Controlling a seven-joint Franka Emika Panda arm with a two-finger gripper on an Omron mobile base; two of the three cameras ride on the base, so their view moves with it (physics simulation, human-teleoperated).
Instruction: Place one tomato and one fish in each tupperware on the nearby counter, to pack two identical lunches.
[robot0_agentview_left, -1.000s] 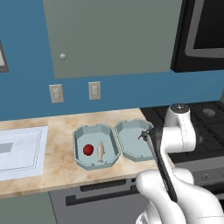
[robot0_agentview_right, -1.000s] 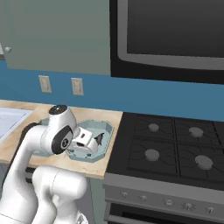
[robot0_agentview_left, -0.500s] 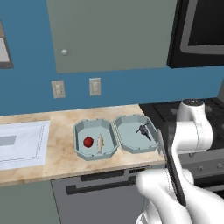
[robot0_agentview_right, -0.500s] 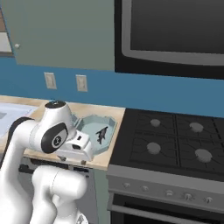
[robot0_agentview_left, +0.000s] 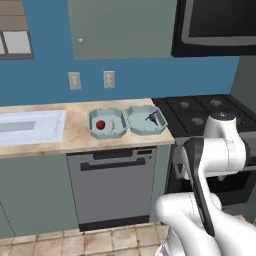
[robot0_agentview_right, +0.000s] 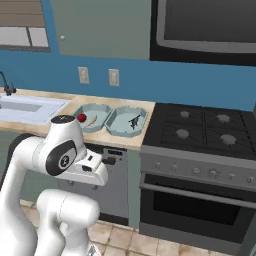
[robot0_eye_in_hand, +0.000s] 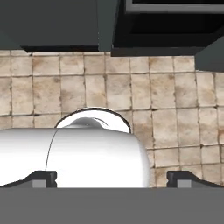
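Note:
Two teal-grey tupperware stand side by side on the beige counter (robot0_agentview_left: 75, 136). The left tupperware (robot0_agentview_left: 107, 123) (robot0_agentview_right: 93, 117) holds a red tomato (robot0_agentview_left: 100, 125) (robot0_agentview_right: 81, 117) and a pale fish (robot0_agentview_left: 113, 125) (robot0_agentview_right: 92, 120). A small dark slim thing (robot0_agentview_left: 151, 118) (robot0_agentview_right: 134, 121) lies in the right tupperware (robot0_agentview_left: 146, 120) (robot0_agentview_right: 127, 120). My gripper (robot0_agentview_right: 108, 161) (robot0_eye_in_hand: 111, 179) is held up, above counter height and well short of the containers. It faces down at the floor, open, with nothing between its fingertips (robot0_eye_in_hand: 41, 178).
A white sink (robot0_agentview_left: 30, 127) (robot0_agentview_right: 25, 106) lies at the counter's left. The black stove (robot0_agentview_left: 200, 107) (robot0_agentview_right: 200, 125) with its oven (robot0_agentview_right: 195, 200) stands to the right. Grey cabinet fronts (robot0_agentview_left: 112, 185) run below the counter, and a tiled floor (robot0_eye_in_hand: 131, 96) lies under the hand.
The whole picture has shifted: the base has backed away from the counter, so the containers look farther off. The arm has drawn back toward the base. The gripper stays open.

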